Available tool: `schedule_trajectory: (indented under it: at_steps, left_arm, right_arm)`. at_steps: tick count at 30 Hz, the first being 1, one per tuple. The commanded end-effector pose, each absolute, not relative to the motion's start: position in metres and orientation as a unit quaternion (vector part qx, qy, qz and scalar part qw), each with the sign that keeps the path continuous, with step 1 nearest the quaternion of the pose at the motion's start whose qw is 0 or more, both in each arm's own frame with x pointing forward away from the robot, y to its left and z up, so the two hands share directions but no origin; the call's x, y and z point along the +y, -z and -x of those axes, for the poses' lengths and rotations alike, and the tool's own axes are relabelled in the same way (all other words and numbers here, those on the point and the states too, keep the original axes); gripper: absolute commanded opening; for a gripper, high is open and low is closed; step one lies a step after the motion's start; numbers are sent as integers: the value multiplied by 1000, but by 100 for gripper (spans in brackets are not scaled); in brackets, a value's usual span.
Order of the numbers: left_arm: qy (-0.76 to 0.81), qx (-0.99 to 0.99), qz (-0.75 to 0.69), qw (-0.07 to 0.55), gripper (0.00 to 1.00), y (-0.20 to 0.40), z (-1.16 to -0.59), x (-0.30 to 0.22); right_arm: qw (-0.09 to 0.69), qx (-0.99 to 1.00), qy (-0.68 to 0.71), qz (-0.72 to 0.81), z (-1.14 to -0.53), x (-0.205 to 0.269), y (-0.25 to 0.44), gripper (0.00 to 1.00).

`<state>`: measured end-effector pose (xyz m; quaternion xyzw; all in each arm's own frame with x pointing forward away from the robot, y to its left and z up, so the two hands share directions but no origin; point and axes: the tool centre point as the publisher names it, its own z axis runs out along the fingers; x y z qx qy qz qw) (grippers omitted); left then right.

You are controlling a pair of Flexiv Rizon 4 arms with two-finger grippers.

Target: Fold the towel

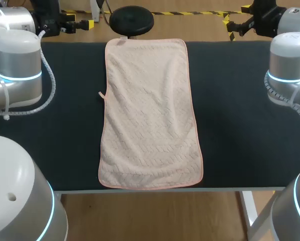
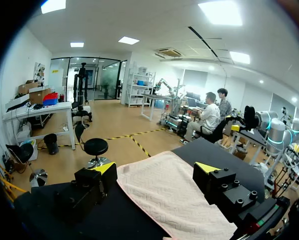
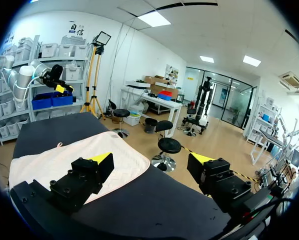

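A pale pink towel (image 1: pixel 150 115) lies spread flat and lengthwise on the dark table (image 1: pixel 240 125), reaching from the far edge to the near edge. My left gripper (image 1: pixel 82 22) hovers open beyond the table's far left corner, off the towel. My right gripper (image 1: pixel 230 25) is open at the far right corner, also off it. In the left wrist view the open gripper (image 2: pixel 157 172) has nothing between its fingers, and the towel (image 2: pixel 174 195) lies below and ahead. The right wrist view shows its empty gripper (image 3: pixel 152 162), with the towel (image 3: pixel 54 160) off to one side.
A small loop tag (image 1: pixel 101 94) sticks out from the towel's left edge. My arms' grey joints stand over the table's left side (image 1: pixel 14 65) and right side (image 1: pixel 290 65). Bare dark table surface lies on both sides of the towel.
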<state>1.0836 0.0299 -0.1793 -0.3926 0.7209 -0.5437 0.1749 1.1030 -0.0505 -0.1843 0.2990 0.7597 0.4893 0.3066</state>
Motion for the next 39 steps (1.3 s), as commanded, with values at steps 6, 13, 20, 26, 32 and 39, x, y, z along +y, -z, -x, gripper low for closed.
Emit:
schedule_trajectory:
  at_steps: [6, 13, 20, 26, 32, 39]
  left_arm:
    - [546, 719, 392, 177, 100, 181, -1083, 30]
    - [546, 719, 392, 177, 100, 181, -1083, 30]
    - [549, 742, 346, 168, 100, 184, -1086, 34]
    - [523, 815, 198, 154, 100, 186, -1078, 34]
    - [452, 881, 21, 141, 100, 181, -1063, 35]
    - [400, 907, -80, 102, 100, 180, -1049, 37]
  right_arm:
    - [306, 760, -489, -299, -1103, -51, 184, 100]
    - [306, 760, -489, -299, -1103, -51, 184, 100]
    - [291, 788, -483, -247, -1105, -49, 187, 100]
    - [241, 859, -439, -110, -1103, -40, 187, 100]
    - [203, 893, -401, 9, -1104, -37, 181, 100]
    - [168, 903, -390, 64, -1103, -35, 179, 100]
